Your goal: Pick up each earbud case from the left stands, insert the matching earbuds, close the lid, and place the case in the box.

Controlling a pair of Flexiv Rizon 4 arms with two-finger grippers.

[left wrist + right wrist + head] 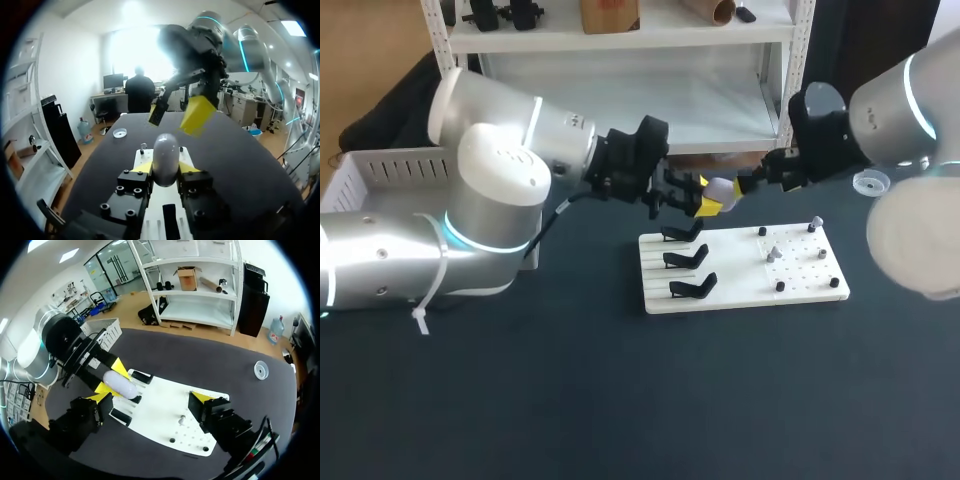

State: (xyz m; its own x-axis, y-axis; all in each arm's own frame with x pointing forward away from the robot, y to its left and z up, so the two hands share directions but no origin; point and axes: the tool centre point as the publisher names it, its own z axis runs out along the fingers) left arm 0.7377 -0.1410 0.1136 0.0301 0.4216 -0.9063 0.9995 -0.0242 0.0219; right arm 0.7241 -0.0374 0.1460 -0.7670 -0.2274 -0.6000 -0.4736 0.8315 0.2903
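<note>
**A:** Well, what is hidden or unclear?

**B:** Taking the white board (730,290) as reference, the box (365,172) sits off its left side. It is mostly behind the left arm (500,170), so only a slotted wall and one corner show. The small pieces (773,254) on the board's right half are too small to tell earbud from peg. I cannot tell how the case's lid stands.

**A:** Counts?

**B:** There is one case (722,188), pale grey, held in the air over the board's far edge. Three black stands (685,258) form a column on the board's left half. I count about six small pieces, but the count is unsure. One clear round dish (868,183) lies past the board's far right corner.

**A:** Fingers?

**B:** The left gripper (166,168) has its yellow tips clamped on the case from both sides. The right gripper (151,397) is above the board with its fingers spread wide, one tip just beside the case.
</note>
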